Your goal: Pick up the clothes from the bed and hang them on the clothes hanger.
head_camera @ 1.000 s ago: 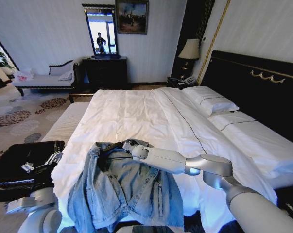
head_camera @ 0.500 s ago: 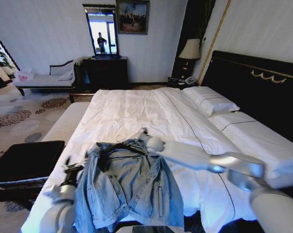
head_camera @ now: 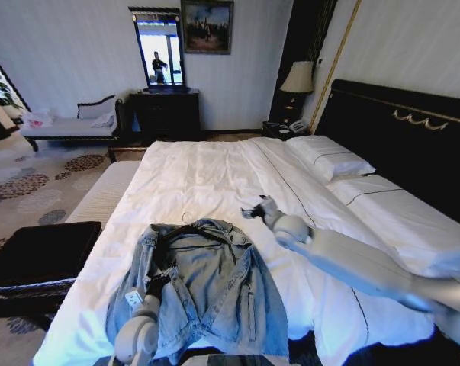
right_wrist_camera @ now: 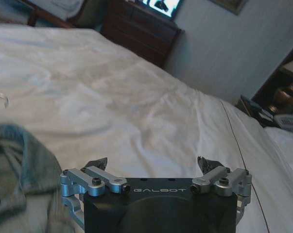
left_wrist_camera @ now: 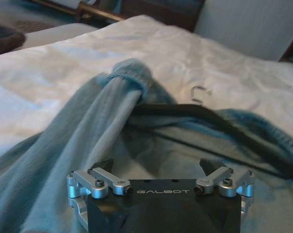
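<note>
The light-blue washed denim jacket point(head_camera: 203, 286) lies spread out on the near end of the very wide bed with the white duvet point(head_camera: 214, 179). A thin black triangular coat hanger point(left_wrist_camera: 209, 121) sits inside the jacket's collar, and its slim hook pokes out onto the duvet. The left gripper point(head_camera: 155, 284) hovers over the jacket's left side with its claw wide open and nothing in it. The right gripper point(head_camera: 254, 210) is up above the duvet, just beyond the jacket, and its claw is open too.
</note>
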